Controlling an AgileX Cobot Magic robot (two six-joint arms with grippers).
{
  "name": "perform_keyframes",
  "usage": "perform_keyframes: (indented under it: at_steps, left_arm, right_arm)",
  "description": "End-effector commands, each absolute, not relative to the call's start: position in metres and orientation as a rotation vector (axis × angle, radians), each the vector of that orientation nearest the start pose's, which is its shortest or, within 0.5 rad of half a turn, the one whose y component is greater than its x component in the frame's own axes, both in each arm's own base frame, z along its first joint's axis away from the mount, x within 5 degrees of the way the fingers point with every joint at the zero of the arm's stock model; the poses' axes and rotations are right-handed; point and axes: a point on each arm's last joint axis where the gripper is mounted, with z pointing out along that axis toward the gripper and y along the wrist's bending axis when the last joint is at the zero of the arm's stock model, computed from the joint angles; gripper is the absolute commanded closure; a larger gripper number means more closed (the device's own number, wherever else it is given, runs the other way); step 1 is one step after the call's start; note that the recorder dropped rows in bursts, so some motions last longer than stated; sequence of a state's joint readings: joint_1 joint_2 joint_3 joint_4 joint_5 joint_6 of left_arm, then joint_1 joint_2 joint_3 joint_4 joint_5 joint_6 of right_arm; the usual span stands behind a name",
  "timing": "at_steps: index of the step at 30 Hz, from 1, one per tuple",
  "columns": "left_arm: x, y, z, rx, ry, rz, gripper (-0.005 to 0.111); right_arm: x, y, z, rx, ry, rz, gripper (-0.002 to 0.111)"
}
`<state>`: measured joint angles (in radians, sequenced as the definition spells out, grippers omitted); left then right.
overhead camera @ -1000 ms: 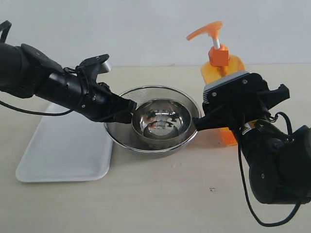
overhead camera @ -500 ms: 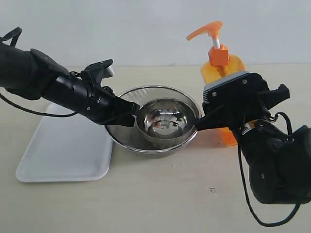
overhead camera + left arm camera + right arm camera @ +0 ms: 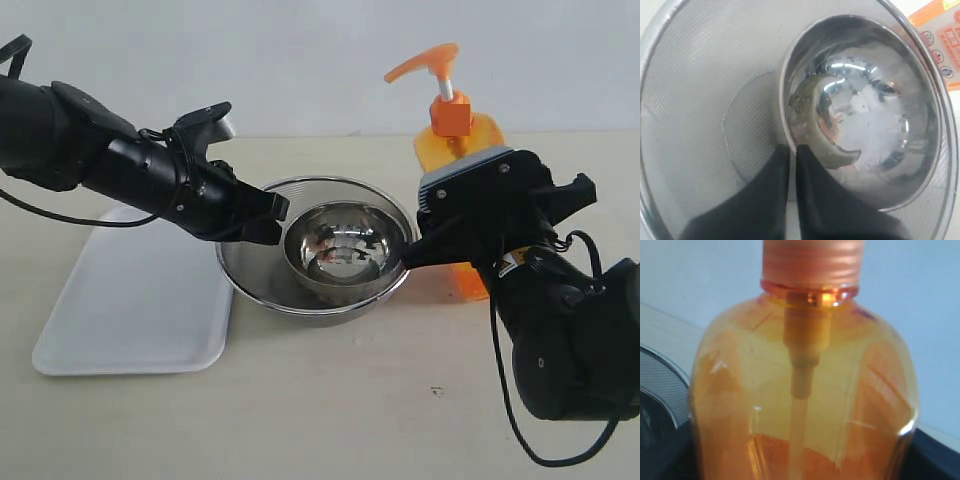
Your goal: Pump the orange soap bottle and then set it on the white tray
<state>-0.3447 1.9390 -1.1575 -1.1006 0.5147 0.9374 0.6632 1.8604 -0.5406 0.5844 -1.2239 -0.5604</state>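
Observation:
The orange soap bottle stands upright at the right, with its pump head raised. My right gripper is shut on its body. In the right wrist view the bottle fills the frame, with a black finger at each side. The white tray lies flat at the left, with nothing on it. My left gripper reaches over the strainer and is shut on nothing, at the rim of a small steel bowl. The left wrist view shows the gripper shut against the bowl's rim.
A round steel mesh strainer sits between tray and bottle and holds the small steel bowl. The strainer's mesh surrounds the bowl in the left wrist view. Bare table runs along the front.
My left gripper has pushed the steel bowl a little rightward inside the strainer, and the arm has risen slightly. The right gripper and the bottle have not moved.

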Motion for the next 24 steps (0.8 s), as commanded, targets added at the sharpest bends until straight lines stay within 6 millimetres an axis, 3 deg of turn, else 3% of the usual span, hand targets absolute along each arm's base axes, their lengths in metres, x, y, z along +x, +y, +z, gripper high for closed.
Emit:
perform_keyframes:
  at_steps: [1, 6, 18, 24]
  left_arm:
    - [0.354, -0.173, 0.169, 0.496, 2.481, -0.785, 0.102]
    - [0.355, -0.174, 0.182, 0.5, 2.442, -0.785, 0.102]
    - [0.353, -0.174, 0.241, 0.522, 2.278, -0.807, 0.102]
    - [0.355, -0.18, 0.256, 0.387, 2.21, -0.958, 0.102]
  right_arm:
    - [0.264, 0.146, 0.148, -0.4, 1.587, -0.189, 0.108]
    - [0.265, 0.146, 0.148, -0.438, 1.579, -0.229, 0.108]
    - [0.265, 0.146, 0.148, -0.47, 1.572, -0.259, 0.108]
    - [0.264, 0.146, 0.148, -0.472, 1.571, -0.259, 0.108]
